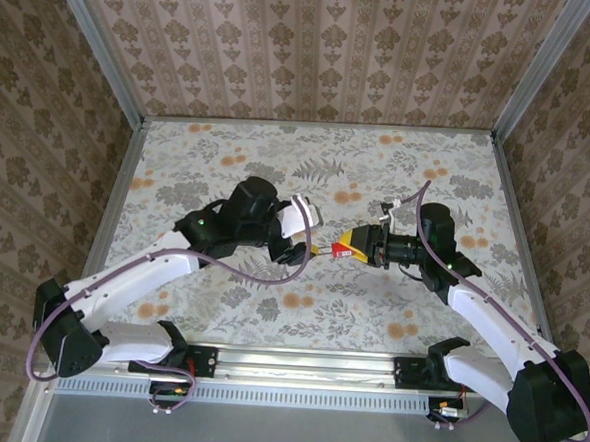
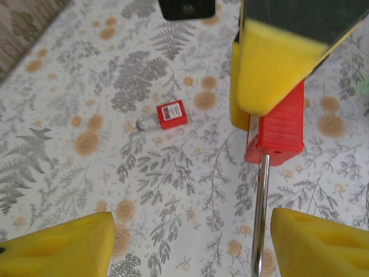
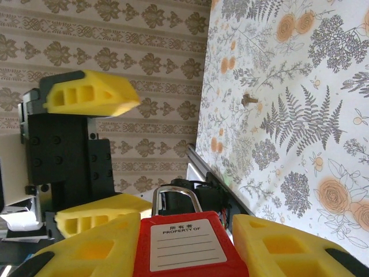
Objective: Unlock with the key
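Reaching sideways, the right gripper (image 1: 357, 247) squeezes the red lock (image 3: 187, 245). The left gripper (image 2: 190, 248) faces it with fingers (image 2: 63, 248) spread apart.

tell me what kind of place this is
Likely a staged robot test booth, not a real room: wallpapered panels wall in a floral table, with two arms bolted to a metal rail, the right one holding a red padlock.
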{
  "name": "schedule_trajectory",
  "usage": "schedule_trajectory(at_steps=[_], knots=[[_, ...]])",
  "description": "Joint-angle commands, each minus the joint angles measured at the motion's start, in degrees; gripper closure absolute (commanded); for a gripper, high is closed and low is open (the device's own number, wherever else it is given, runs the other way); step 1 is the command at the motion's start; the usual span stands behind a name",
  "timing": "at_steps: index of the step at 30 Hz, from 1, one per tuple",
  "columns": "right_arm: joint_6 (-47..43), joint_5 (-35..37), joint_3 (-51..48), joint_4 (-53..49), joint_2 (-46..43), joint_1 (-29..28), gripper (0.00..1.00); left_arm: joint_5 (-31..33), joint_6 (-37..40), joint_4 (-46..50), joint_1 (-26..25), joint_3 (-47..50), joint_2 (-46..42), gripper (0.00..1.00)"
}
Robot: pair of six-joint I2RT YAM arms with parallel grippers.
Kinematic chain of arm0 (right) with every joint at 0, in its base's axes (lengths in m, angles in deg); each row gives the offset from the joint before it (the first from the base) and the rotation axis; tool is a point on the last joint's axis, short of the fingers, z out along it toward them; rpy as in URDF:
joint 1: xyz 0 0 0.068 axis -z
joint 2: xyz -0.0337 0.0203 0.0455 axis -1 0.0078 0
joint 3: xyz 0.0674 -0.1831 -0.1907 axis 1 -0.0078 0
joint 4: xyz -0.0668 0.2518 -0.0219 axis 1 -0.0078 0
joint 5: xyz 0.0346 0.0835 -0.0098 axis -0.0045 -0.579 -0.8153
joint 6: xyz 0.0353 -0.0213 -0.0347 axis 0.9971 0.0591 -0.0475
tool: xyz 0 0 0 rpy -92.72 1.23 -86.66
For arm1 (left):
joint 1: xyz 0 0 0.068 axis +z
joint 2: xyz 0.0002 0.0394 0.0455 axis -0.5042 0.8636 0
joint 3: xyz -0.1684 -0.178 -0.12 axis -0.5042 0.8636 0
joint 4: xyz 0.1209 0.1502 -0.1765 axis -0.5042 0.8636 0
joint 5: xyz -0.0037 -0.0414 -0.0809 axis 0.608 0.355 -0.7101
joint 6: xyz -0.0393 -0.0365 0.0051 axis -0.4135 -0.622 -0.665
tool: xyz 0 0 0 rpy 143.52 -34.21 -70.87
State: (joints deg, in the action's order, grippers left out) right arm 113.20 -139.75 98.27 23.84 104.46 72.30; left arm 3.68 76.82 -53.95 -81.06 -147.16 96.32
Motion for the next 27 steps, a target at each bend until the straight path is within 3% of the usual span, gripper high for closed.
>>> schedule_trajectory(at_steps=[1,5,9,12,15,19,27], knots=[[-1.1,0.1,1.4,-0.3,-1.4,0.1,0.79,3.0,-2.0,-4.1,0.5,1.4,-1.7,0.29],[-1.2,0.0,1.4,-0.3,-1.4,0.1,0.79,6.7,-2.7,-5.7,0.6,2.1,-1.0,0.29],[-1.3,0.0,1.4,-0.4,-1.5,0.0,0.79,5.9,-2.9,-5.5,0.2,1.3,-0.3,0.33],[-1.4,0.1,1.4,-0.4,-1.5,-0.2,0.79,9.8,-3.5,-6.7,0.1,1.3,0.7,0.33],[-1.6,0.1,1.4,-0.5,-1.4,-0.4,0.79,8.1,-3.9,-5.5,-0.2,-0.1,2.9,0.35],[-2.4,0.7,1.5,-1.5,-1.5,-0.3,0.8,5.1,-3.4,-3.0,-1.9,-1.2,5.2,0.47],[-3.7,2.3,2.8,-2.9,-1.4,0.1,0.81,4.8,-8.1,-8.8,-4.6,7.0,-1.2,0.49]])
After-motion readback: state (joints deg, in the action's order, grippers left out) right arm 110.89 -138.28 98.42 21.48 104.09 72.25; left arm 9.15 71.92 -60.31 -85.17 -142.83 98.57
